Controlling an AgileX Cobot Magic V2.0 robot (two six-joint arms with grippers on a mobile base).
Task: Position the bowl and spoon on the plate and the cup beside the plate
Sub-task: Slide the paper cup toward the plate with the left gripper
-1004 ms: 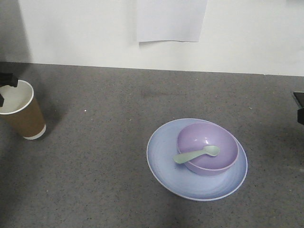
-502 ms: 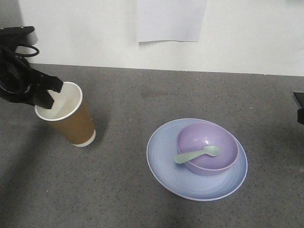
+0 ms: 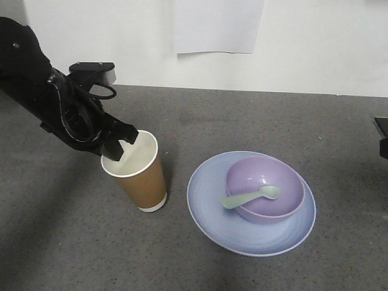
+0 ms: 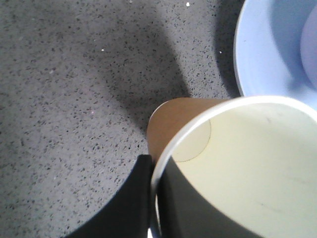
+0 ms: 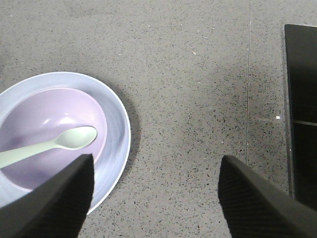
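The brown paper cup (image 3: 142, 179) is held a little tilted just left of the plate (image 3: 206, 203), with a narrow gap between them. My left gripper (image 3: 119, 149) is shut on the cup's left rim, one finger inside and one outside. In the left wrist view the cup (image 4: 237, 163) fills the lower right, the gripper (image 4: 156, 198) pinches its white rim, and the plate (image 4: 267, 54) shows at the top right. The lilac bowl (image 3: 267, 185) sits on the plate with the mint spoon (image 3: 250, 197) lying in it. My right gripper (image 5: 156, 158) hangs open to the right of the plate (image 5: 116, 129), bowl (image 5: 44, 116) and spoon (image 5: 59, 141).
The grey speckled tabletop (image 3: 200, 115) runs back to a white wall with a sheet of paper (image 3: 218, 27) on it. A black object (image 5: 302, 99) sits at the table's right side, also visible at the right edge of the front view as a dark shape (image 3: 382, 136).
My left arm has carried the cup from the far left of the table rightward to a spot beside the plate. Plate, bowl and spoon have not moved.
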